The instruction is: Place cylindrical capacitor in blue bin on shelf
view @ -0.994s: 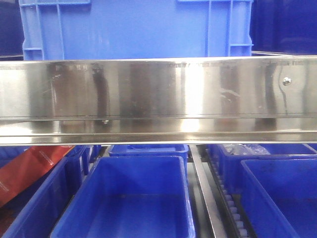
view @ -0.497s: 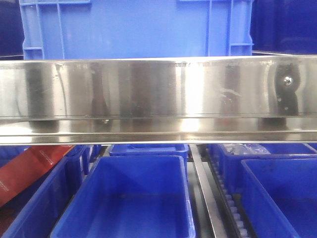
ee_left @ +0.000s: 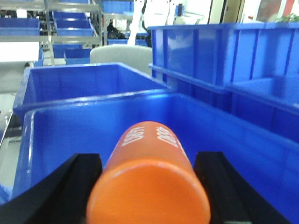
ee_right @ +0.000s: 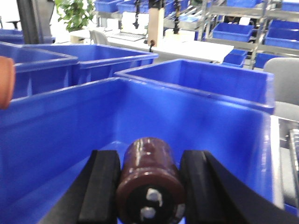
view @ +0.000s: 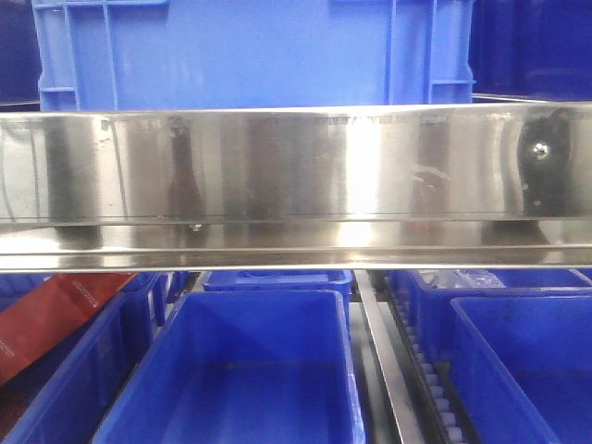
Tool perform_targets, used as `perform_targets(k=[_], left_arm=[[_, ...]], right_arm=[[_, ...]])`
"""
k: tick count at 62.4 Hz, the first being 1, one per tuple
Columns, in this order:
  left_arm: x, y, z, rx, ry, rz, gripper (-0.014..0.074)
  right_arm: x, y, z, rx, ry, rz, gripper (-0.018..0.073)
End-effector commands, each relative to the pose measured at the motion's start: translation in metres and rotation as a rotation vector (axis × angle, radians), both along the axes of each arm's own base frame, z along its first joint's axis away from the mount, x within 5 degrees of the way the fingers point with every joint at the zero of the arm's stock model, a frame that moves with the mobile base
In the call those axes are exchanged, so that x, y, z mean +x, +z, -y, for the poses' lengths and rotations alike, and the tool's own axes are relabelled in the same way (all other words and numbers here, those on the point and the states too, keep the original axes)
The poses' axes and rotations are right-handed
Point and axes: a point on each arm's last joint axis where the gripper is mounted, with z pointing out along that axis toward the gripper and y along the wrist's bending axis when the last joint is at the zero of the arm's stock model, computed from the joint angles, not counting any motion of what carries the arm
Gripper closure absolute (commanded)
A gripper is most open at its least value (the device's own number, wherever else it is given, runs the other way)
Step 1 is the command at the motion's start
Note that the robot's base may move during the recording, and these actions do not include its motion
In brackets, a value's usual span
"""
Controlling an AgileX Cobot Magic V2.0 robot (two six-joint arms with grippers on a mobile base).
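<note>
While capacitor (ee_right: 149,179) hangs gripped over blue bin (ee_right: 196,116).

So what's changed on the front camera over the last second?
A dark reflection has spread across the right end of the shelf's steel rail, around the screw. The big blue crate above sits slightly further left in frame. The lower blue bins look unchanged.

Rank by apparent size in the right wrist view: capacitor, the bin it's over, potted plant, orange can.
1. Blue bin, fills most of the frame.
2. Cylindrical capacitor, looks big only because it is near the camera.
3. Potted plant, far off.
4. Orange can, cropped, so unsure.
</note>
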Motion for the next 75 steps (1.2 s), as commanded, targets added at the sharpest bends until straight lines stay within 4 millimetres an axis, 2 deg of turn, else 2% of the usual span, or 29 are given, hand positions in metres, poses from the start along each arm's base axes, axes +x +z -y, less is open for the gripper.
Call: perform_targets(k=[1,6,9,14,21,26,32,35,39,40,46,51,59,68,75], left_arm=[[-0.003,0.008,0.001,-0.016,-0.007,0.035,0.0228],[-0.003,0.008,0.000,-0.016,-0.007,0.035,0.0071],[-0.003,0.008,0.000,-0.016,-0.007,0.035,0.0016],[-0.005,0.010,-0.001,-0.018,-0.007,0.039,0.0008],[-0.013,0.018,-0.005,-0.025,-0.006,0.049,0.0060],[-0.022,0.026,-0.011,-0.023,-0.004,0.047,0.0186],[-0.032,0.034,-0.018,-0.021,0.001,0.044,0.0405],[-0.037,0.039,-0.022,-0.029,0.005,0.057,0.0556],[-0.043,0.047,-0.028,-0.048,0.012,0.091,0.0710],[-0.044,0.048,-0.029,-0.050,0.012,0.096,0.0706],[-0.058,0.058,-0.036,-0.127,0.007,0.092,0.0706],[-0.071,0.060,-0.043,-0.161,0.004,0.096,0.0706],[-0.094,0.037,-0.056,-0.137,0.007,0.087,0.0706],[-0.126,0.000,-0.074,-0.129,0.009,0.077,0.0706],[-0.150,-0.038,-0.088,-0.118,0.011,0.057,0.0707]], right_arm=[[0.000,0.008,-0.001,0.013,0.003,0.053,0.0403],[0.000,0.009,-0.001,0.020,0.002,0.051,0.0264],[0.000,0.009,0.000,0.033,-0.001,0.044,0.0191],[-0.003,0.012,0.001,0.039,-0.001,0.047,0.0129],[-0.014,0.023,0.007,0.044,0.000,0.055,0.0139],[-0.025,0.034,0.013,0.047,0.001,0.060,0.0221],[-0.037,0.045,0.019,0.053,0.003,0.072,0.0435],[-0.043,0.051,0.023,0.063,0.003,0.084,0.0559],[-0.052,0.061,0.028,0.098,0.003,0.101,0.0701],[-0.054,0.063,0.029,0.106,0.003,0.105,0.0727],[-0.069,0.073,0.037,0.130,0.007,0.107,0.0727],[-0.079,0.071,0.042,0.136,0.006,0.118,0.0727],[-0.100,0.058,0.054,0.156,0.001,0.154,0.0727],[-0.126,0.019,0.069,0.132,-0.003,0.112,0.0727],[-0.148,-0.009,0.081,0.118,-0.004,0.086,0.0727]])
